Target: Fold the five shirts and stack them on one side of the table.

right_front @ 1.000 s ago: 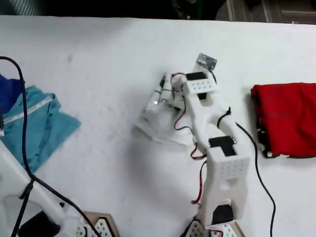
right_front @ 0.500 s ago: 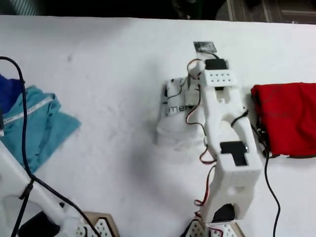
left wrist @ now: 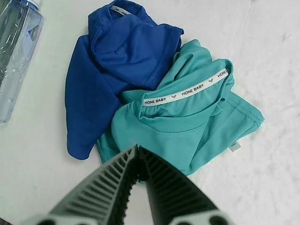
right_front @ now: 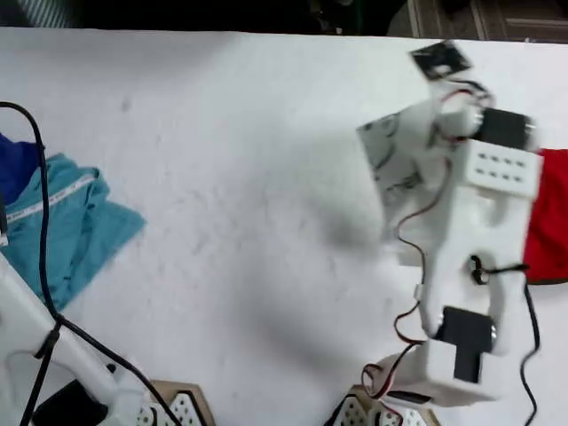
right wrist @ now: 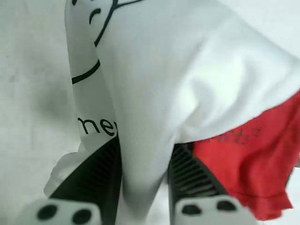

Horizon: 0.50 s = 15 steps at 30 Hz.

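Stacking appears in hand: the right gripper (right wrist: pixel 145 157) pinches the folded white printed shirt (right_front: pixel 390 155) at two o'clock over the white table (right_front: pixel 222 133), beside the folded red shirt (right_front: pixel 552 222) at three; next, lower it squarely on and release. The left gripper (left wrist: pixel 138 153), pressed together empty, hangs over the crumpled teal shirt (left wrist: pixel 187 126) and crumpled blue shirt (left wrist: pixel 117 61) at nine. The red pile is cut off by frame edge and arm, its count unclear.

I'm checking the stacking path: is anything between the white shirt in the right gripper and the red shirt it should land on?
Nothing visible does. The white shirt hangs from the right gripper close beside the red shirt, with no object between them.
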Motion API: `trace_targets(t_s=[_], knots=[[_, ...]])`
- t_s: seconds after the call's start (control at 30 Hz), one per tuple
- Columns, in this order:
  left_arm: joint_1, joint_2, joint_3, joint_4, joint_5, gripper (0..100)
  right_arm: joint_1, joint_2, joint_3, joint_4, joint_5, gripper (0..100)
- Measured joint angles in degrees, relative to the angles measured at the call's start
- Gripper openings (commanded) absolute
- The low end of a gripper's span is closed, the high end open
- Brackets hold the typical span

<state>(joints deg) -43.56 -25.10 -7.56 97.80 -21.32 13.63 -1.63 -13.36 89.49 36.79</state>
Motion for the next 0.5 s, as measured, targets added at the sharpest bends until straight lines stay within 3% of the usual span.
trace_targets(t_s=[0.2, 0.5], knots=[[0.0, 0.0, 0.0, 0.0, 0.0, 3, 9.41, -0.88, -1.93, -3.16, 6.86, 1.9], [0.0, 0.0, 0.0, 0.0, 0.0, 3, 15.03, 7.12, -2.64, -8.53, 7.74, 1.9]])
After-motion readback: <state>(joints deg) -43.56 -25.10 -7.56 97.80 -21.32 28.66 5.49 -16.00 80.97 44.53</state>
